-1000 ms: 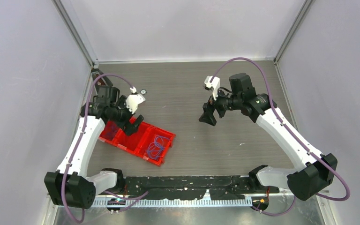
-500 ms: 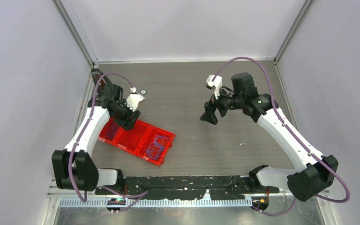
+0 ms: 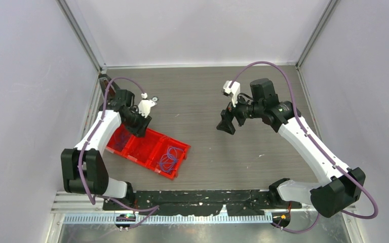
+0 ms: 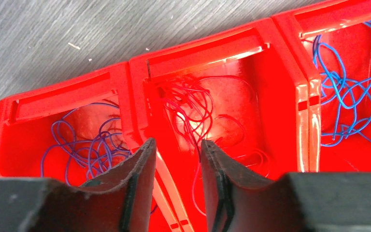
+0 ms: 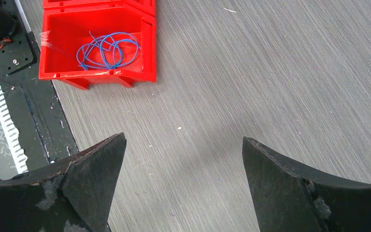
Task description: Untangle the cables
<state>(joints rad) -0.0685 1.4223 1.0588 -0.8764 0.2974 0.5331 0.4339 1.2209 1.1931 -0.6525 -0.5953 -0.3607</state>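
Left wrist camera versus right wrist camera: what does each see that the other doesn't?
Only the left wrist view shows the thin purple wire tangle and the thin red wire tangle in their own compartments, beyond the narrowly open left hand. Only the right wrist view shows the black base rail and the right hand, wide open. Both show the thin blue wire loops in the red plastic tray on the grey wood-grain table.

The grey wood-grain table point(image 3: 207, 152) carries a red three-bin tray point(image 3: 181, 161) on its left half, and a small round object point(image 3: 155, 98) lies farther back.
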